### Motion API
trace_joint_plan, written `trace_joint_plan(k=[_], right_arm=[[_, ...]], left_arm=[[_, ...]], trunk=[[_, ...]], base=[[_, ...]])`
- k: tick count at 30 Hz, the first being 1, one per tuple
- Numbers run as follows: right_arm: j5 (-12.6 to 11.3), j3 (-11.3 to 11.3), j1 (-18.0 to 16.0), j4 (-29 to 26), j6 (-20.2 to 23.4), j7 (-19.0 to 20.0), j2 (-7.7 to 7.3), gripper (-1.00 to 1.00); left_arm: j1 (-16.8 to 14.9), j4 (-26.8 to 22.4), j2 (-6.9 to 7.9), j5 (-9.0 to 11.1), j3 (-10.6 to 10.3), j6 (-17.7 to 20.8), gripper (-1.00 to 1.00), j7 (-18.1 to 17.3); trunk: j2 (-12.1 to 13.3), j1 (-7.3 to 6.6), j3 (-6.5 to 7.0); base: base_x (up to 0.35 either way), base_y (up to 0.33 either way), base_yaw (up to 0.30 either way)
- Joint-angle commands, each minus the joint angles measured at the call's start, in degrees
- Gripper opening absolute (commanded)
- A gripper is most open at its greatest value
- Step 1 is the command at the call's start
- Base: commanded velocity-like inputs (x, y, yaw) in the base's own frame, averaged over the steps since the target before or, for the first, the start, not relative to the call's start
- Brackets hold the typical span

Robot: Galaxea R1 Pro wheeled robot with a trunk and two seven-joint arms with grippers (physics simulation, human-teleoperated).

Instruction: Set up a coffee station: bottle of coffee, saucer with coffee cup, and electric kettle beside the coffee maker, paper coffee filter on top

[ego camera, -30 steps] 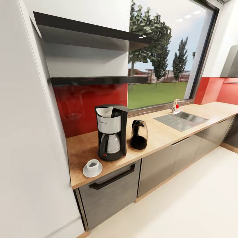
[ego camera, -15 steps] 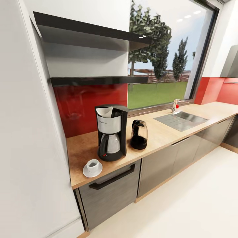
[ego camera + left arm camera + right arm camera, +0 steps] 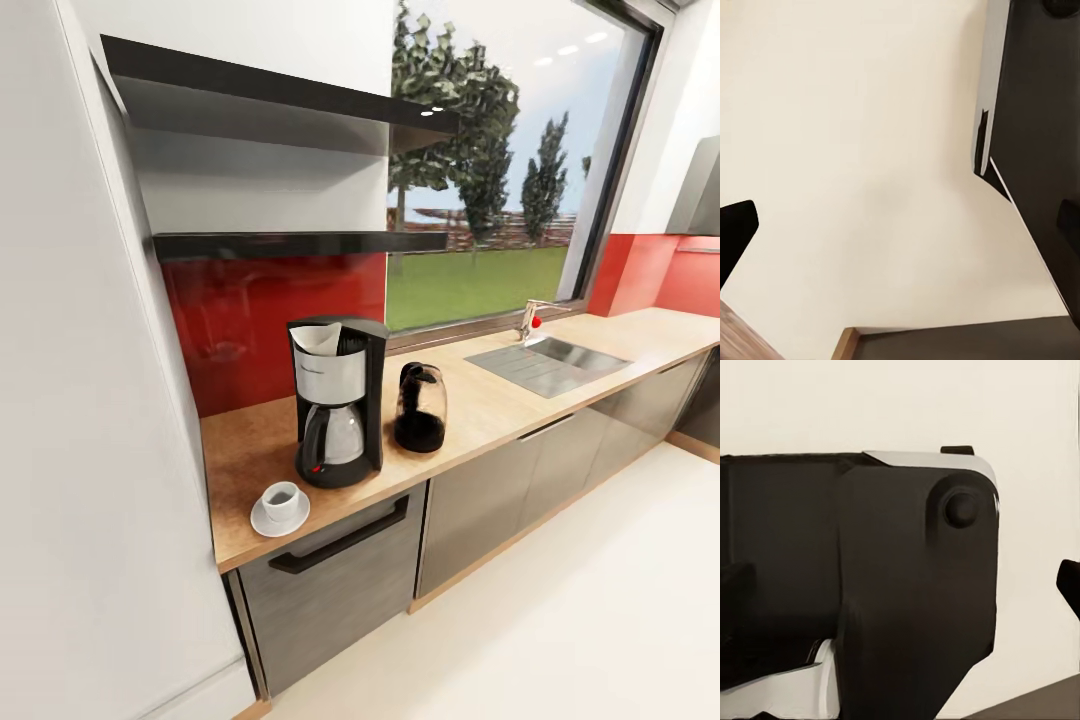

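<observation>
Four pieces are sitting on the desk (image 3: 480, 410): filter-topped coffee maker (image 3: 337, 400), fragile cup-on-saucer (image 3: 280, 510) at its seven o'clock, heavy slippery electric kettle (image 3: 420, 407), handle-graspable, at three; tool states I cannot tell.

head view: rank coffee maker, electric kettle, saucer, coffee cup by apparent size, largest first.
1. coffee maker
2. electric kettle, roughly half the maker's height
3. saucer
4. coffee cup, sitting on the saucer and narrower than it

The saucer and cup sit nearest the camera, so they look slightly bigger; the order holds anyway.
</observation>
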Motion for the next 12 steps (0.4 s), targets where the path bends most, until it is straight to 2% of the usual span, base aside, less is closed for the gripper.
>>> trace_joint_plan(k=[1, 12], right_arm=[[-0.51, 0.48, -0.05, -0.04, -0.59, -0.16, 0.01, 1.00], [-0.49, 0.48, -0.05, -0.33, -2.07, -0.15, 0.01, 1.00]], left_arm=[[-0.05, -0.02, 0.00, -0.60, 0.45, 0.18, 1.00, 0.14], [-0.05, 0.04, -0.43, -0.69, 0.45, 0.18, 1.00, 0.10]], trunk=[[-0.08, 0.02, -0.10], [-0.08, 0.02, -0.10]], base=[[0.000, 0.000, 0.000], [0.000, 0.000, 0.000]])
